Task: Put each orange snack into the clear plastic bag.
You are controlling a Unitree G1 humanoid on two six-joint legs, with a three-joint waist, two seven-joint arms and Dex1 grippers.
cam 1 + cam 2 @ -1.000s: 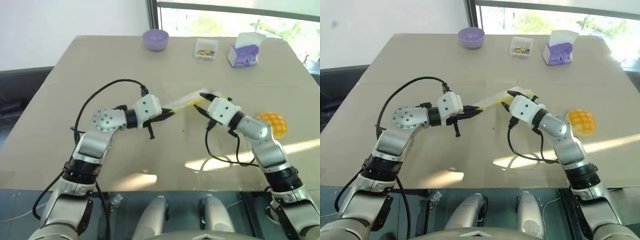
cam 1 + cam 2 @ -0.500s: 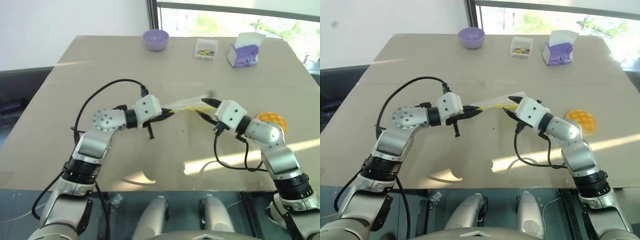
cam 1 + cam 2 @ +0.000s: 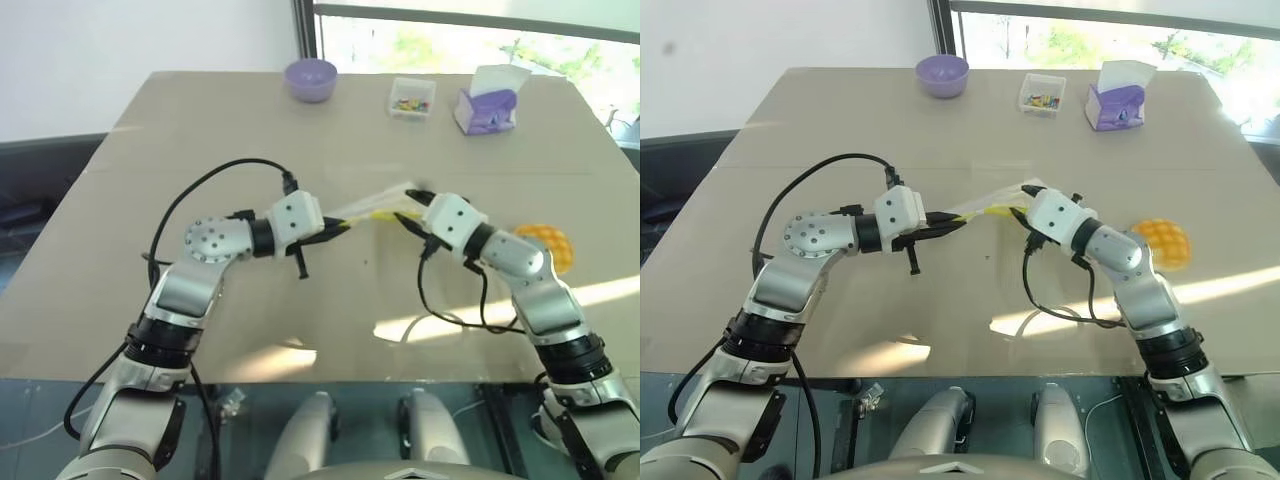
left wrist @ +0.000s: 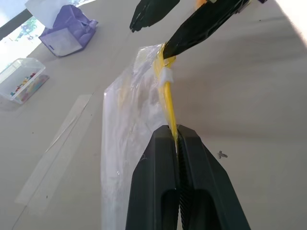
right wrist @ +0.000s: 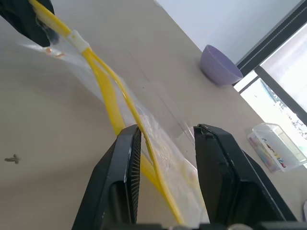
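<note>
The clear plastic bag (image 3: 372, 206) hangs just above the table centre between my two grippers, its yellow seal strip (image 4: 166, 91) held only at one end. My left gripper (image 3: 340, 226) is shut on the near end of that strip (image 4: 175, 132). At the bag's other end, my right gripper (image 3: 408, 204) is open, and the split yellow strip (image 5: 112, 91) runs between its two fingers (image 5: 132, 143), close to one of them. One orange snack (image 3: 548, 246) lies on the table to the right, partly behind my right forearm.
Along the table's far edge stand a purple bowl (image 3: 311, 78), a small clear box of colourful bits (image 3: 412, 98) and a purple-and-white tissue box (image 3: 487, 108). Black cables loop from both wrists over the table.
My right gripper drew back to the right half a second ago and has returned to the bag's far end. The left gripper has kept still, holding the strip.
</note>
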